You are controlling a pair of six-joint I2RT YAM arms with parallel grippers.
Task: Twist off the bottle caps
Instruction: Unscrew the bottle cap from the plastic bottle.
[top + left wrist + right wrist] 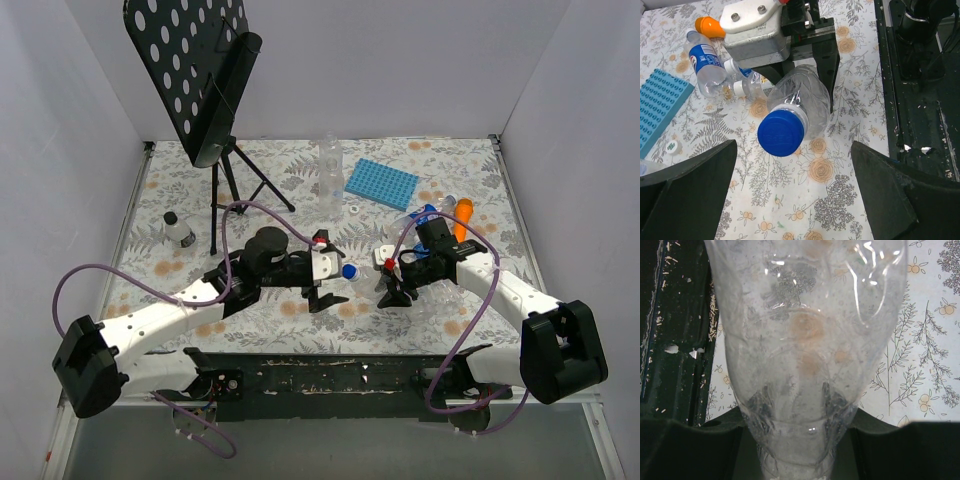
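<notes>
A clear unlabelled bottle (801, 95) is held level above the table, with my right gripper (797, 440) shut on its body (805, 340). Its blue bottle cap (781, 132) points at my left gripper (795, 200). That gripper is wide open, one finger (685, 195) on each side, and the cap sits just at the fingertips, touching neither. From above, the cap (349, 271) lies between the left gripper (336, 275) and the right gripper (393, 285). More bottles lie behind, one blue-labelled (705, 62), with white caps (740, 89).
An orange stick-shaped object (463, 215) lies by the bottle pile, near a blue ridged tray (381, 183). A tall clear bottle (330, 175) lies on its side at the back centre. A black music stand (200, 70) on a tripod and a small dark-capped bottle (178, 230) are back left.
</notes>
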